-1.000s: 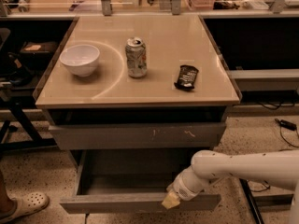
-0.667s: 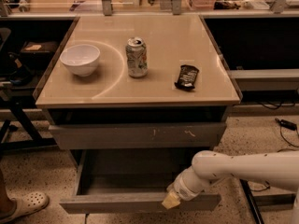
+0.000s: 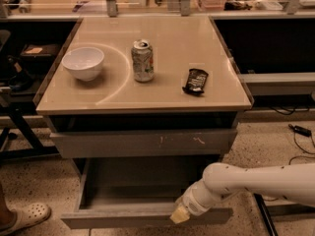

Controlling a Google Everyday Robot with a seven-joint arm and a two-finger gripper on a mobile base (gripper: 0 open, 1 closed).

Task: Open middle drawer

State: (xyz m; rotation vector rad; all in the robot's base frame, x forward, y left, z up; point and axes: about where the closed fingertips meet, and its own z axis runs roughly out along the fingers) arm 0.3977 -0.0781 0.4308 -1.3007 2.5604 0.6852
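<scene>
– starting with the biggest thing, what stands there?
– a table (image 3: 147,95) with a tan top, on a speckled floor (image 3: 275,132). two grey drawers show under the top.
– where is the middle drawer?
– the middle drawer (image 3: 123,219) is the lower of the two. it stands well out toward the camera, its plain front far forward of the table edge, its smooth grey inside open to view from above.
– and the one above it?
– the top drawer (image 3: 142,142) has a taller front with pale scratch marks right of centre. it sits only a little way out, with a dark gap between it and the table top.
– the arm?
– a white arm (image 3: 261,181) comes in low from the right edge and slopes down leftward to the middle drawer's front.
– next in size?
– a white bowl (image 3: 83,63), upright on the left of the top, and a pale clog (image 3: 24,215) on a foot at the bottom left corner of the floor.
– smaller?
– a can (image 3: 142,60), upright near the middle, right of the bowl and apart from it. a dark snack packet (image 3: 195,80) lies flat to the can's right, clear of it.
– and the gripper?
– the gripper (image 3: 179,214) is the pale tip ending the arm, at the top edge of the middle drawer's front, right of its centre. whether it is spread or pinched there, i cannot tell.
</scene>
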